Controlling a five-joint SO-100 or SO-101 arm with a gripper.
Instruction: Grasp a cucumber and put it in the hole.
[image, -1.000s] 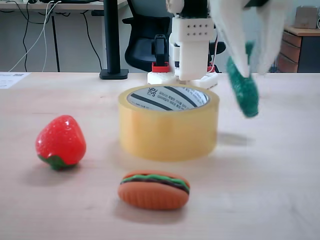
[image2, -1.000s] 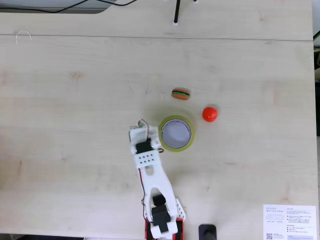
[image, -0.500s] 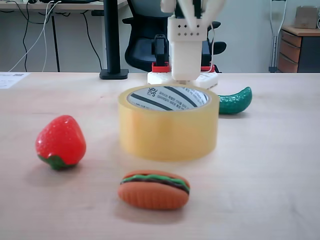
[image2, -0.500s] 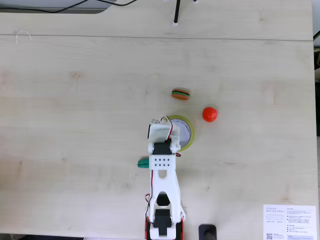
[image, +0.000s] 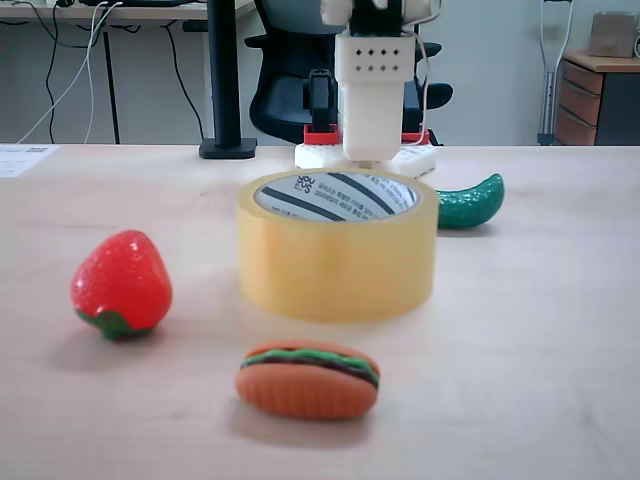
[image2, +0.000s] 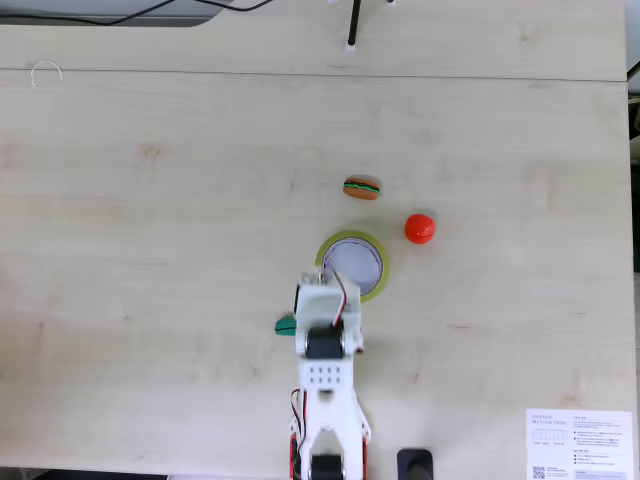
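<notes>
Nearest the low fixed camera lies the toy burger (image: 308, 379), lower centre, with the strawberry (image: 121, 284) at left. Behind them stands the tape roll (image: 337, 262) — its hole (image: 337, 197) holds nothing I can see. The cucumber (image: 469, 202) lies on the table (image: 540, 330) at right behind the roll, outside it. My arm (image: 375, 90) rises at top centre; I cannot tell whether my fingers are spread.

The tabletop (image: 560, 330) looks like pale, matt wood-grain laminate. The tape roll (image: 337, 262) is glossy, translucent yellowish plastic around a printed cardboard core. The cucumber (image: 470, 203) is shiny, bumpy green plastic; the strawberry (image: 121, 283) is glossy red, and the hamburger (image: 308, 379) matt, rubbery.
</notes>
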